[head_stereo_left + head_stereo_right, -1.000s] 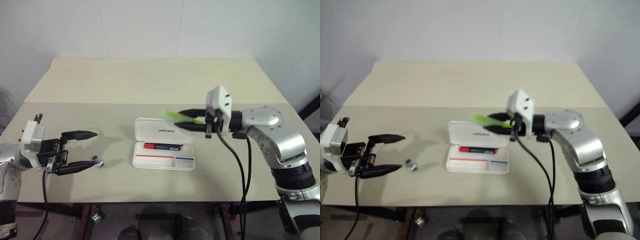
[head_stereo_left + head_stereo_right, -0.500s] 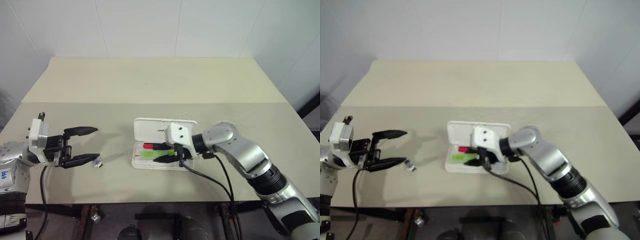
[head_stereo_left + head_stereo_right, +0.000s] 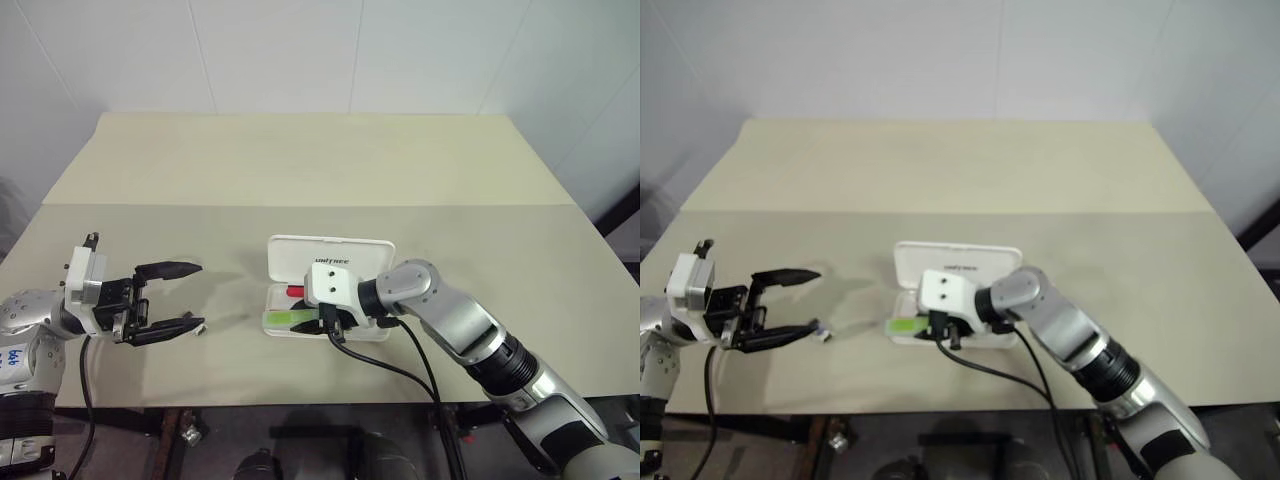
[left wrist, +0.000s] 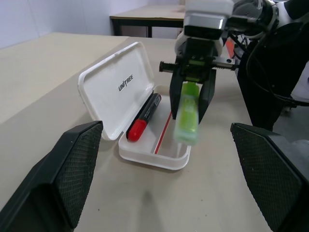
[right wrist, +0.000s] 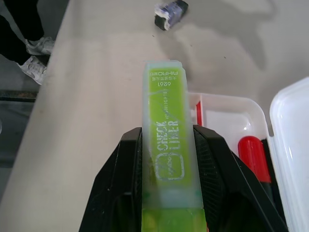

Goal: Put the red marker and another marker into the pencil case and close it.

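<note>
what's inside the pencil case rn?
The red marker lies in the open pencil case along the hinge side. The green marker hangs above it, clamped by the right gripper.

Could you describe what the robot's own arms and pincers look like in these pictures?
Both arms are silver-grey metal with dark joint rings. Each ends in a white boxy wrist block, from which a black cable hangs. The left pincer and the right pincer each have two black fingers; the left one's broad pads have a fine dotted texture.
</note>
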{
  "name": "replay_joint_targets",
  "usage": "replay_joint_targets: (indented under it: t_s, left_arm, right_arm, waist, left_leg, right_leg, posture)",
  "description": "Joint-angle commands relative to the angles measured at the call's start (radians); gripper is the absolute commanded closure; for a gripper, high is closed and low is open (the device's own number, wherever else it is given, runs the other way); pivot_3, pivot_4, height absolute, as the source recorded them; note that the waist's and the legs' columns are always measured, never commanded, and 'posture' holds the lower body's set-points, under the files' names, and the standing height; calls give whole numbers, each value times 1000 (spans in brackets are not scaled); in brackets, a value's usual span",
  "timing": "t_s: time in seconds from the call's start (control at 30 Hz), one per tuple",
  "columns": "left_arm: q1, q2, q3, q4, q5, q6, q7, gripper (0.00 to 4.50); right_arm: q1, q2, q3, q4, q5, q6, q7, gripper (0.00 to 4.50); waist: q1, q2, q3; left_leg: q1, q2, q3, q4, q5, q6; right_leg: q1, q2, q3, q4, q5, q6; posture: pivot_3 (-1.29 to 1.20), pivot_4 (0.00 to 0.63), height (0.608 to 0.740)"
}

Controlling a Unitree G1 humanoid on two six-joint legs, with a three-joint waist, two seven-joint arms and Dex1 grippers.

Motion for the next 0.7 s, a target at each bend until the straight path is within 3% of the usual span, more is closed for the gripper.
replay_joint_targets:
  t_s: [0.03, 0.7]
  left_arm:
    - [8, 1, 17, -38, -16, -5, -29, 0]
    - [8, -13, 14, -53, -8, -8, -18, 0]
  right_arm:
    - [5, 19, -25, -40, 7, 34, -21, 3384]
    - [29, 34, -36, -1, 7, 64, -57, 3384]
  waist:
    - [-1, 0, 0]
    - [0, 0, 0]
  left_leg:
    - [0, 0, 0, 0, 0, 0]
    - [0, 0, 0, 0, 0, 0]
  right_leg:
    - [0, 0, 0, 0, 0, 0]
    - [0, 0, 0, 0, 0, 0]
  posture:
    - [0, 150, 740]
    - [0, 150, 740]
